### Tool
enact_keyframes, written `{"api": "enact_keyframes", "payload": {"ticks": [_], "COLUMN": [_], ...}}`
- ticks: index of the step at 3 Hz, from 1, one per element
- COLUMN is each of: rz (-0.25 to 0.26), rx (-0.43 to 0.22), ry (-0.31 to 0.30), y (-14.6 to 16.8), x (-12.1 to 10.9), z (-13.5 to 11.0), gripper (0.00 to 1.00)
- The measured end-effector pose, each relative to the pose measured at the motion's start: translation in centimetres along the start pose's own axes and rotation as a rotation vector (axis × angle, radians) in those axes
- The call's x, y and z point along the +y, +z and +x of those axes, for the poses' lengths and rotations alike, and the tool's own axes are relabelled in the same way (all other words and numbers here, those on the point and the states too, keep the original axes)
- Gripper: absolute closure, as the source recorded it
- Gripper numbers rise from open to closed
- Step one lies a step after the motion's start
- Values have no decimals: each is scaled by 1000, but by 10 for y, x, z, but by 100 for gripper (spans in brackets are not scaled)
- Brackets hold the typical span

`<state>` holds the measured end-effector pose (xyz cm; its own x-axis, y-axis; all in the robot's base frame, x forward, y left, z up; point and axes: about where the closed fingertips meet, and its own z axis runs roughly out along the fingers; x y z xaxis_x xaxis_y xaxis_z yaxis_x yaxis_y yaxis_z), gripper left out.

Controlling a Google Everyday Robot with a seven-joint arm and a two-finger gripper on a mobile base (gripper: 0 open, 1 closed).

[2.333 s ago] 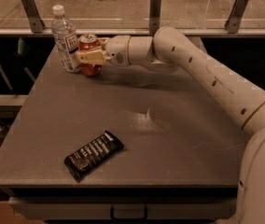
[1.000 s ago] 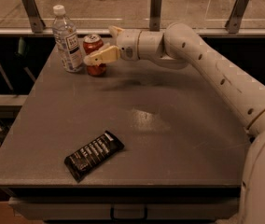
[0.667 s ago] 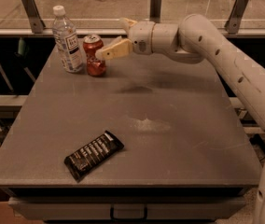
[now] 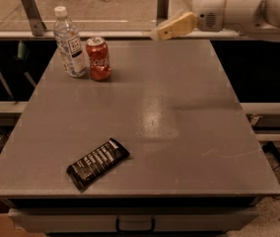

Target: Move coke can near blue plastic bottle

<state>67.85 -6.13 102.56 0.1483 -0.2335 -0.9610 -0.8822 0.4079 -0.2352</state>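
The coke can [image 4: 98,59], red with white script and a silver top, stands upright on the grey table [image 4: 189,132] at its far left. The blue plastic bottle [image 4: 70,42], clear with a white cap and a white label, stands upright just left of the can, nearly touching it. My gripper [image 4: 170,10] is raised above the table's far edge, well to the right of the can. It is open and empty. One tan finger [image 4: 174,26] points left and down; the other shows only at the top edge.
A black snack bar wrapper [image 4: 97,163] lies near the table's front left. A rail with metal posts [image 4: 29,4] runs behind the far edge. My white arm [image 4: 243,6] crosses the top right.
My gripper has let go of the coke can beside the bottle, then risen and drawn back to the right. The can and bottle stand still.
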Motion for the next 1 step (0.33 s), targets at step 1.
{"api": "enact_keyframes", "payload": {"ticks": [1], "rz": [13], "rx": [7], "ry": [-12], "y": [-13], "x": [-2], "z": [-5], "gripper": [0]}}
